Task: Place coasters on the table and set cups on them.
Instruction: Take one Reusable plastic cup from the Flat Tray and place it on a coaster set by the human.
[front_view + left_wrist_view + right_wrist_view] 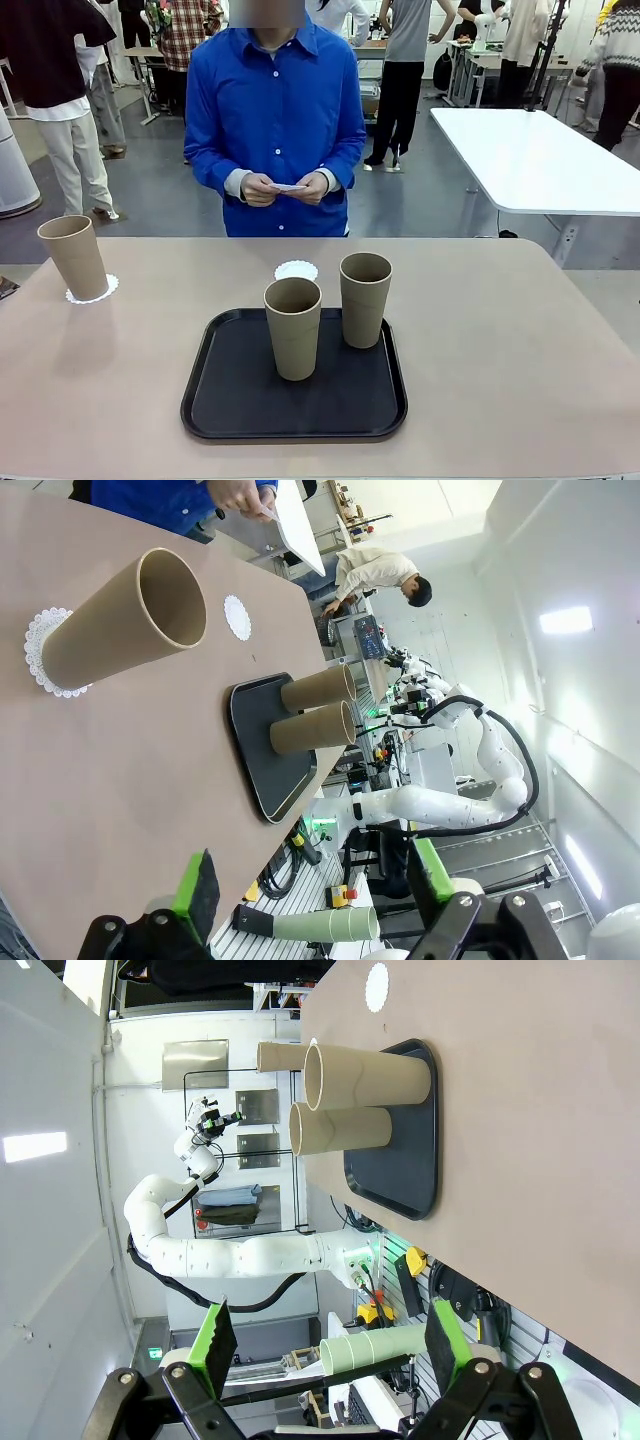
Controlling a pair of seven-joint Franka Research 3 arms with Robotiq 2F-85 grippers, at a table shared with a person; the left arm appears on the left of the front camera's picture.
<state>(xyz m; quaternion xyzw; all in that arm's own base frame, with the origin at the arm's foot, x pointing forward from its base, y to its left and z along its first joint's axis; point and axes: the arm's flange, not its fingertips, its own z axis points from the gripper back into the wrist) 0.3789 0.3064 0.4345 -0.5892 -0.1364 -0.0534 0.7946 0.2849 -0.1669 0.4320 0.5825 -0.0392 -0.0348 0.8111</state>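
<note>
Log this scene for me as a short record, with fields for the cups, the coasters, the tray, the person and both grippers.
cups: left cup stands on a coaster; front cup and rear cup stand upright on the tray
coasters: used coaster under the left cup; bare coaster on the table just beyond the tray
tray: black tray, mid-table
person: hand holds a white piece, probably a third coaster
left gripper: open, empty
right gripper: open, empty
left to do: two cups not yet on coasters
</note>
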